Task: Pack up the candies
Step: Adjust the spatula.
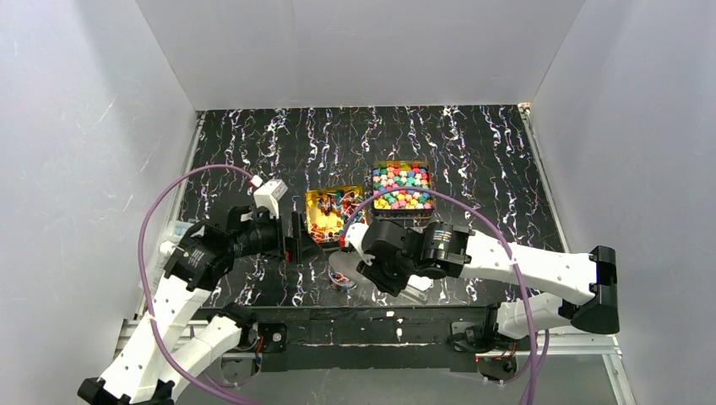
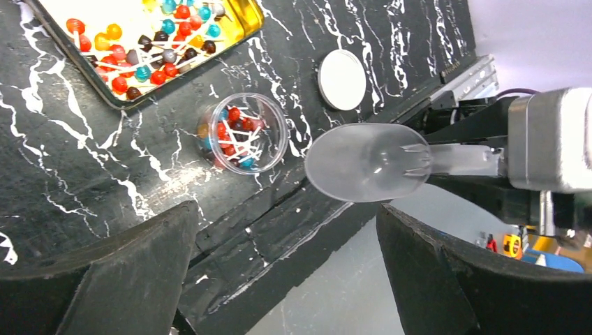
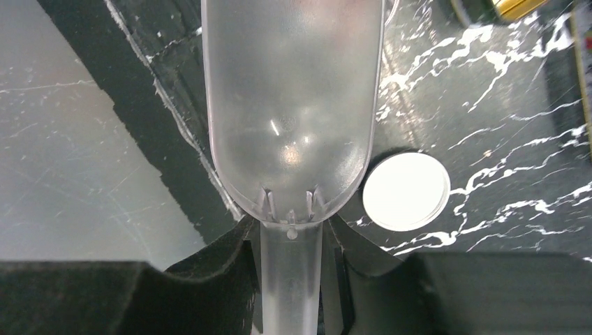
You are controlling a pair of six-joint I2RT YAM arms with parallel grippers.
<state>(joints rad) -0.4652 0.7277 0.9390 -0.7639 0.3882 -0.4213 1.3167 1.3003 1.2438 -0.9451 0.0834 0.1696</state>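
The candies lie in two tins: lollipops (image 1: 331,213) in a gold tin (image 1: 314,200), cube-like ones (image 1: 404,186) in a second tin (image 1: 376,192) behind it. A clear jar (image 2: 241,132) near the table's front edge holds several red, blue and orange candies (image 2: 234,129). My right gripper (image 3: 292,241) is shut on the handle of a clear plastic scoop (image 3: 293,105). The scoop is empty and hangs beside the jar, over the table edge (image 2: 366,162). My left gripper (image 2: 286,279) is open and empty, just left of the jar (image 1: 342,277).
A round white lid (image 2: 342,79) lies flat on the table next to the jar, also in the right wrist view (image 3: 406,190). The black table's front edge (image 2: 293,230) runs close under both grippers. White walls enclose the table.
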